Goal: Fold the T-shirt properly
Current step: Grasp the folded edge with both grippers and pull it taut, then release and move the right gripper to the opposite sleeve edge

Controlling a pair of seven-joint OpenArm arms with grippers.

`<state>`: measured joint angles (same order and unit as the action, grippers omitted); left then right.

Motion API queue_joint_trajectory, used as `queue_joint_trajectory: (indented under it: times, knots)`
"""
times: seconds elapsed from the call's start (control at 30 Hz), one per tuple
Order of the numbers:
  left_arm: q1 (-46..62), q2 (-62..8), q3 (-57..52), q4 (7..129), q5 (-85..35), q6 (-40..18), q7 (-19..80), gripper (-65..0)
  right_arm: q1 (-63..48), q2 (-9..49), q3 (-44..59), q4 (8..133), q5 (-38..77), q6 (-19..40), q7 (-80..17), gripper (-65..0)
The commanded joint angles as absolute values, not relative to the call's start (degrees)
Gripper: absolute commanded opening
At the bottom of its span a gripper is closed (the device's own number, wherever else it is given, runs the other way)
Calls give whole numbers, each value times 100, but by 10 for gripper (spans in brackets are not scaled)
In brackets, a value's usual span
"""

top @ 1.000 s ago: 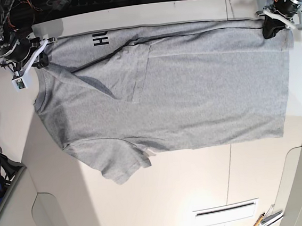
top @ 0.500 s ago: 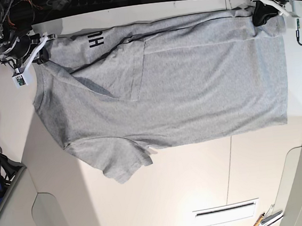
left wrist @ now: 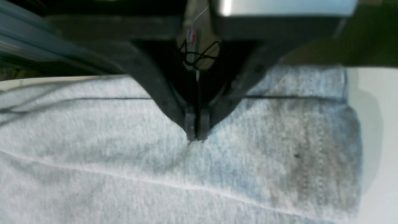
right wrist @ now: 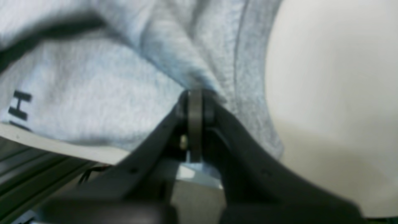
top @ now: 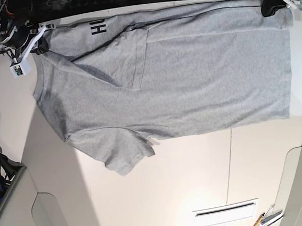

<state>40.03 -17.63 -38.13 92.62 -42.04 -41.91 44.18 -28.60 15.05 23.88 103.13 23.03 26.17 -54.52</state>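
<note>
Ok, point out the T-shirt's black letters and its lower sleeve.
Black letters (top: 98, 27), base view, on the print by the shirt's top edge.
Lower sleeve (top: 124, 153), base view, middle of the sleeve.

A pale cream table (top: 164, 197) with thin seams catches a bright glare, with darkness beyond its far edge.

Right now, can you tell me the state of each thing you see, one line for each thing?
T-shirt: spread flat on the table, far edge folded over, black letters showing near the collar.
Left gripper: shut on the T-shirt near the hem corner.
Right gripper: shut on the T-shirt near the collar.
Table: white, near part bare.
</note>
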Motion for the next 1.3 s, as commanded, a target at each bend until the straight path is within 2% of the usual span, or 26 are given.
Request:
queue_joint_trajectory:
  times: [0.0,0.33,0.6,0.67,0.87,1.0,1.17,1.27]
  knots:
    - [4115,-1796,-3833,9220,-3754,-4000,4788,-650,-2926,1557,2512,10339,2147,2593,-5664,-650]
    - [4095,-1798,-3835,9373,-4508,-4000,4788,-650,-2902,1555,2845,10342,2685,2593,-5664,-650]
    - [4095,-1796,-3835,10398,-4611,-4000,4812,-639,-2893,1555,2845,10490,2943,2593,-5666,-650]
    - [4095,-1796,-3835,10613,-4609,-4000,4812,-612,-2893,1555,2845,10591,2939,2593,-5669,-650]
    - [4091,-1796,-3835,10997,-4609,-4000,4807,-610,-2893,1555,2856,11126,2934,2593,-5682,-650]
    - [4077,-1796,-3835,11019,-4611,-4000,4783,-610,-2891,1555,2856,11515,2794,2593,-5566,-628]
    - [4047,-1793,-3835,11019,-4611,-4000,4781,-518,-2768,1553,2856,11769,2447,2571,-5424,-628]
    - [3948,-1796,-3835,11019,-4613,-4000,4781,-512,-2534,1553,2856,11769,2440,2574,-5419,-628]
